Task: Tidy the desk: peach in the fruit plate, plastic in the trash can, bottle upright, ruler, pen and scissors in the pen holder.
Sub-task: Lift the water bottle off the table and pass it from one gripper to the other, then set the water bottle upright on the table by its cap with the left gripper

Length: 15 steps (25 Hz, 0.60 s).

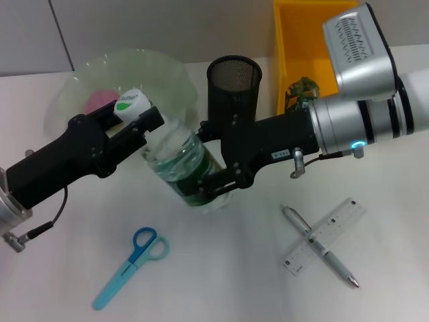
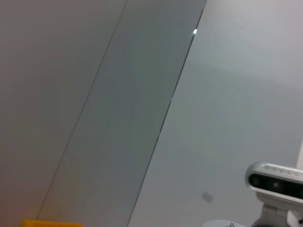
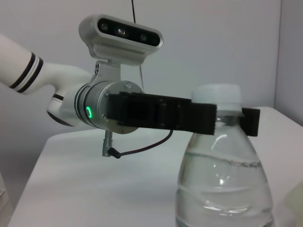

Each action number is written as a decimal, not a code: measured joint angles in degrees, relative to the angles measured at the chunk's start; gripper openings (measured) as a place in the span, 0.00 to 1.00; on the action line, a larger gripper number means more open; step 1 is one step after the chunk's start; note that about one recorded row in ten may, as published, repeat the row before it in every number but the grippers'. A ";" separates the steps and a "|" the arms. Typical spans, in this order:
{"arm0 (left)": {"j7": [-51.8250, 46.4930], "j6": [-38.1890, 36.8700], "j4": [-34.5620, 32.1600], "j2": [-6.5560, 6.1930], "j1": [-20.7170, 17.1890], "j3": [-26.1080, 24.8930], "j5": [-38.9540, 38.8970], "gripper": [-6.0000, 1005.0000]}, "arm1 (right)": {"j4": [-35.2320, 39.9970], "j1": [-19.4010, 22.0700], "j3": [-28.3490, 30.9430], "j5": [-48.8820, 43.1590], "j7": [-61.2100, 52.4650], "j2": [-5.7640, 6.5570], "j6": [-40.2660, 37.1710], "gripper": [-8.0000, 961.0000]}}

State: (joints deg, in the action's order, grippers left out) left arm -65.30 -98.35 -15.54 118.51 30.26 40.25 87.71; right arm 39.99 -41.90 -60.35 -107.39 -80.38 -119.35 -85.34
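Note:
A clear water bottle (image 1: 175, 159) with a white cap (image 1: 132, 102) is held tilted over the middle of the desk. My left gripper (image 1: 139, 119) is shut on its neck just under the cap, and the right wrist view shows this too, with the left gripper (image 3: 227, 118) around the bottle (image 3: 225, 189). My right gripper (image 1: 206, 159) holds the bottle's lower body. The pink peach (image 1: 100, 100) lies in the clear green fruit plate (image 1: 161, 70). Crumpled green plastic (image 1: 301, 87) lies in the yellow trash can (image 1: 288, 40). Blue scissors (image 1: 131, 265), a ruler (image 1: 326, 235) and a pen (image 1: 320, 247) lie on the desk.
The black mesh pen holder (image 1: 234, 80) stands just behind the bottle and the right gripper. The pen lies crossed over the ruler at the front right. The left wrist view shows only the wall, a corner of the trash can (image 2: 47, 223) and the right arm's camera (image 2: 277, 182).

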 joint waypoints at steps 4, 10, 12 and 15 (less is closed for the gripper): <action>0.00 0.72 -0.02 -0.10 -0.11 -0.71 0.00 0.46 | 0.85 0.41 -0.01 0.05 0.04 -0.02 0.07 0.85; 0.14 0.94 -0.02 -0.13 -0.19 -1.49 0.00 0.46 | 1.13 0.74 -0.03 -0.12 0.09 0.00 0.46 0.85; 0.24 1.01 -0.02 -0.12 -0.25 -1.56 0.00 0.46 | 1.54 1.40 -0.03 -0.09 0.38 0.01 0.81 0.85; 2.64 1.53 -0.34 -0.22 -1.52 -2.75 0.01 0.47 | 1.74 3.25 0.38 0.47 2.55 -0.07 2.18 0.85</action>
State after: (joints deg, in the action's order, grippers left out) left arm -62.67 -96.82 -15.88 118.29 28.74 37.50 87.71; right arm 41.73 -38.65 -59.97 -106.92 -77.83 -119.41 -83.16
